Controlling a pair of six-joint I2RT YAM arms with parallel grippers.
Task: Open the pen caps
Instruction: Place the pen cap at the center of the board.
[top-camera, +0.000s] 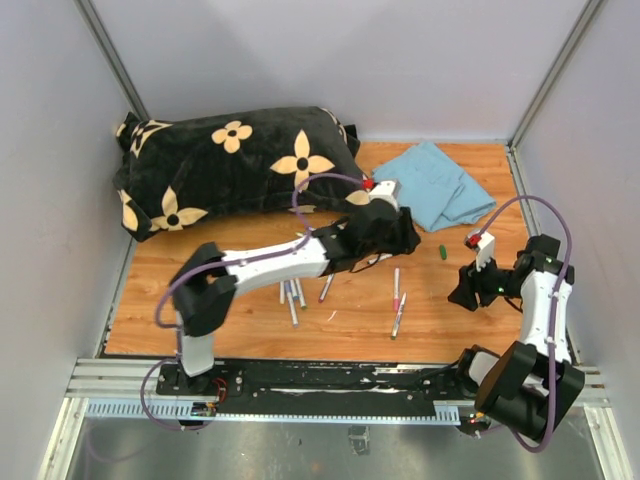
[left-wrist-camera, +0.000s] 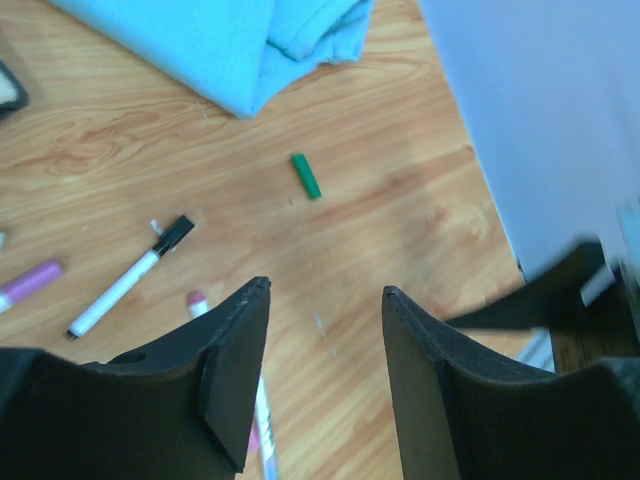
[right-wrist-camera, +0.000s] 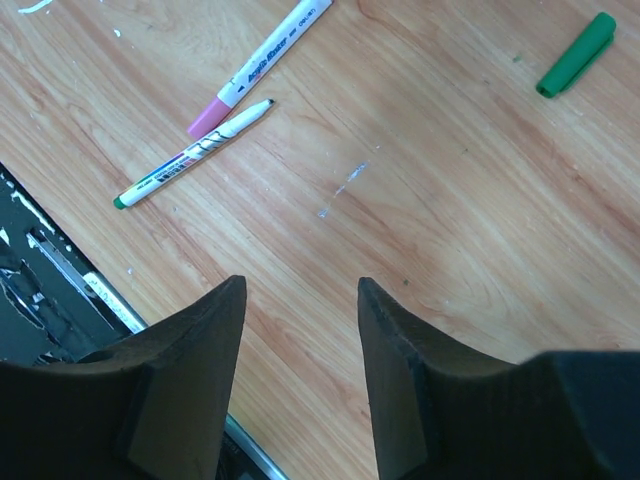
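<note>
One loose green cap (top-camera: 441, 252) lies on the wooden tabletop (top-camera: 340, 335) between the two grippers, right of roughly six pens (top-camera: 398, 316). One blue cloth (top-camera: 440, 190) and one black flowered cushion (top-camera: 230, 165) at the back. Left gripper (left-wrist-camera: 325, 295) and right gripper (right-wrist-camera: 300, 285) both have jaws apart and empty. Pale walls (top-camera: 350, 60) on three sides.

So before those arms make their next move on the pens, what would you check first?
1. Left gripper empty: ok, jaws apart, nothing between them.
2. Right gripper empty: ok, jaws apart, nothing between them.
3. Small green plastic cap off its pen: ok, lying loose on the wooden table.
4. All caps off: not ok; the white pen with a pink cap and the white pen with a black cap are capped.
5. Cluster of white pens in the top view, capped or not: cannot tell, too small.
</note>
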